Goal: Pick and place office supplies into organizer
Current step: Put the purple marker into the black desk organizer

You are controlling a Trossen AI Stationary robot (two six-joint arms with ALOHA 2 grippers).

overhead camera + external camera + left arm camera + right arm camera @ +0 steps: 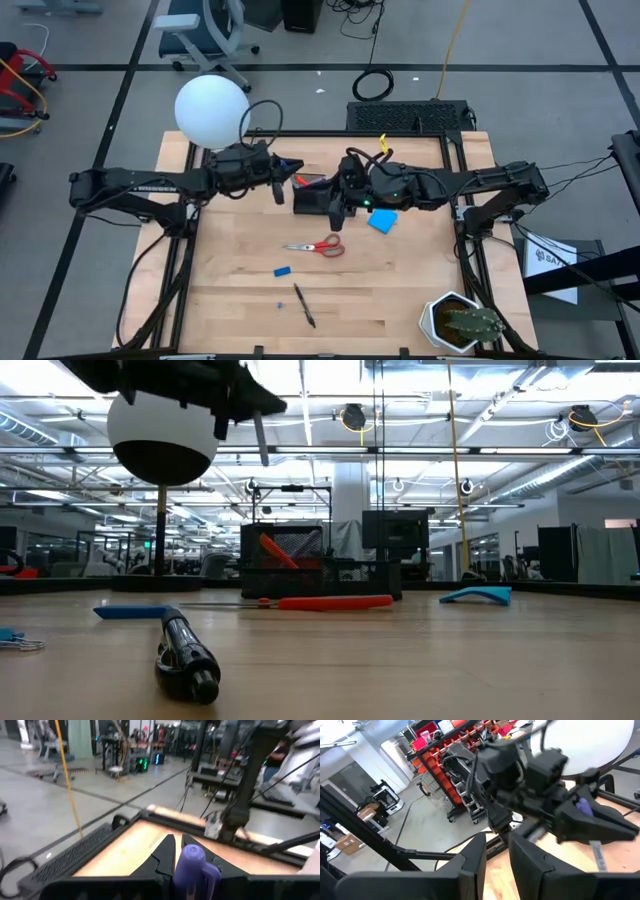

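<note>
Left gripper (277, 186): held above the table just left of the organizer (318, 199), fingers pinching a greyish pen (259, 438) that hangs point-down; the left wrist view shows its purple cap (192, 856) wedged between the fingers (165, 851).
Right gripper (337, 205): high at the organizer's right side; its fingers (472, 860) stand slightly apart with nothing seen between them.
Organizer: black caddy at the far middle of the table, already holding an orange pen (277, 550).
Still loose: red-handled scissors (318, 245) near the table's centre, blue pad (382, 221) to the right, small blue eraser (282, 270) and a black pen (304, 305) nearer the front edge.
Risk — missed slot: the pen hangs beside the caddy, not over it; let go here and it would likely hit the wood and roll.
Risk — collision: both grippers crowd the same small caddy, so a sideways move by the left arm could knock the right one or shove the organizer.
Risk — slipping grip: the pen is held only near its cap — a tilt on the way over could catch the rim and twist it loose.
Risk — lamp: the white globe (211, 110) sits close behind the left arm and could be bumped on a swing.
</note>
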